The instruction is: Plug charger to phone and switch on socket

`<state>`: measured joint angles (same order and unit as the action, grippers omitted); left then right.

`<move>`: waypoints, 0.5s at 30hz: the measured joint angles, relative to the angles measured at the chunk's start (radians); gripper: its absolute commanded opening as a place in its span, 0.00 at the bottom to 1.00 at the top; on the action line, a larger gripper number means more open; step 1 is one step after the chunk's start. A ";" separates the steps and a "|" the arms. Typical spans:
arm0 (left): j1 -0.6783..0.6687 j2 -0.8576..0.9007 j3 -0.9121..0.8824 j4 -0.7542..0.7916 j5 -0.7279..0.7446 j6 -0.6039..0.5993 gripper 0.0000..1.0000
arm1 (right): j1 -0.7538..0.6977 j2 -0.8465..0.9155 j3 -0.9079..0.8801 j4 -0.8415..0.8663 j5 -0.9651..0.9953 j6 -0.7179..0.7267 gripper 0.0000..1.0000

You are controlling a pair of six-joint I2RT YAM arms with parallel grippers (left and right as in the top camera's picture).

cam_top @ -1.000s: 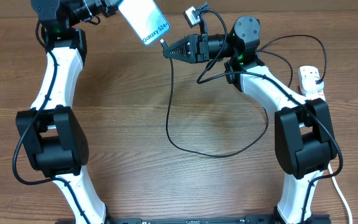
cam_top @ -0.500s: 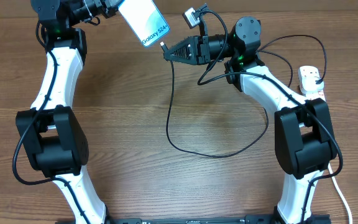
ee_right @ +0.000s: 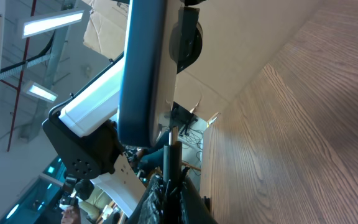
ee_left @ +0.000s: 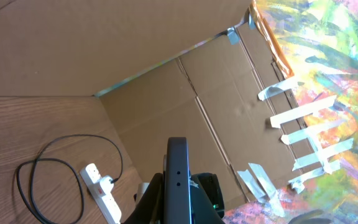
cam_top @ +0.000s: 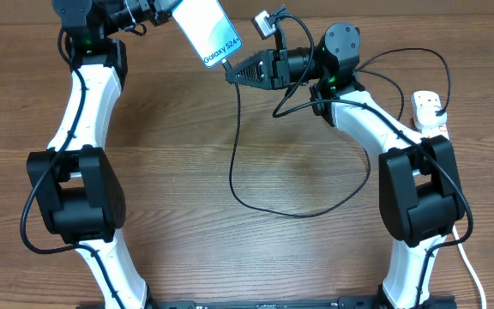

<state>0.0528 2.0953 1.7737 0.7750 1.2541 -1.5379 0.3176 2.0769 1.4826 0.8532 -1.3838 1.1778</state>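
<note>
phone (cam_top: 209, 30) top centre, rigid, likely slick, left gripper (cam_top: 163, 10) clamped on its end | charger (cam_top: 234, 146) limp, right gripper (cam_top: 232, 71) pinched on stiff tip just beside phone edge | socket (cam_top: 430, 112) right edge

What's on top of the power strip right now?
One plug sits in the power strip, with the black charger cable running off it. The strip's other end is covered by the right arm overhead.

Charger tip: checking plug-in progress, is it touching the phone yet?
Cannot tell. Overhead shows the charger tip right at the phone, neither gap nor contact plain; right wrist likewise.
</note>
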 measured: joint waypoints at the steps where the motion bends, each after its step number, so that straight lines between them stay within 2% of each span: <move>1: 0.000 0.000 0.000 -0.002 0.000 0.000 0.04 | 0.000 0.000 0.000 0.000 0.000 0.000 0.04; 15: 0.008 0.000 0.000 -0.026 0.009 0.022 0.04 | 0.000 0.000 0.000 0.000 -0.008 0.000 0.04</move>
<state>0.0612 2.0953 1.7737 0.7486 1.2629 -1.5162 0.3176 2.0769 1.4826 0.8532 -1.3914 1.1774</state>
